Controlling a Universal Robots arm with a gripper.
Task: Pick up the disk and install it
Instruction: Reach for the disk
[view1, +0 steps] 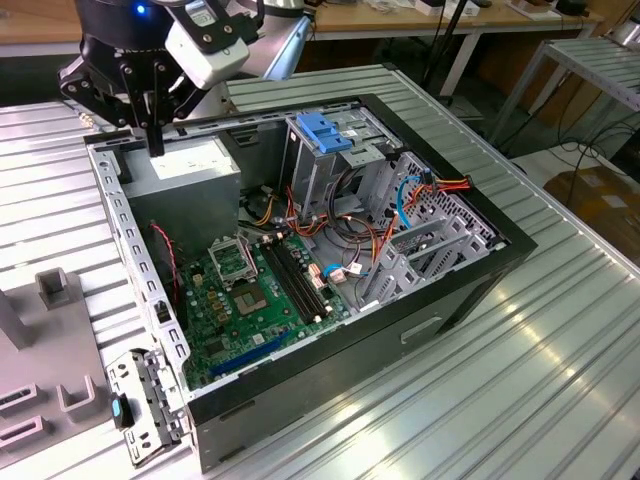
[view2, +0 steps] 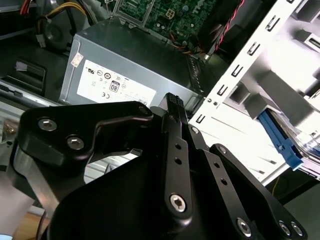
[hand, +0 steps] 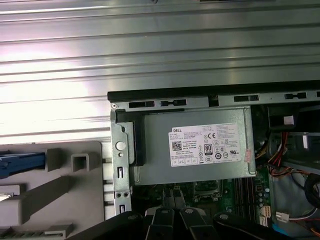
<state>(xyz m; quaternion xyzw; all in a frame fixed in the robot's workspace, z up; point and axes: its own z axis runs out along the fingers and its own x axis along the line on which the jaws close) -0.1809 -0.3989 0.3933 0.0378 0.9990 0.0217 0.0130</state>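
Hovering over the power supply (view1: 190, 165) in a corner of the open computer case (view1: 450, 300), pincer (view1: 156, 148) with fingers together and empty, motherboard (view1: 245, 300), drive cage (view1: 310, 175) and cables (view1: 450, 184) inside the case, disk (hand: 22, 164) with blue rail resting on the grey fixture (hand: 85, 200) beside the case, ribbed metal table (view1: 520, 400) beneath.

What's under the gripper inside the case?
The power supply, grey with its white label up, lies below the gripper. The circuit board shows beside it. Anything beneath the power supply is covered.
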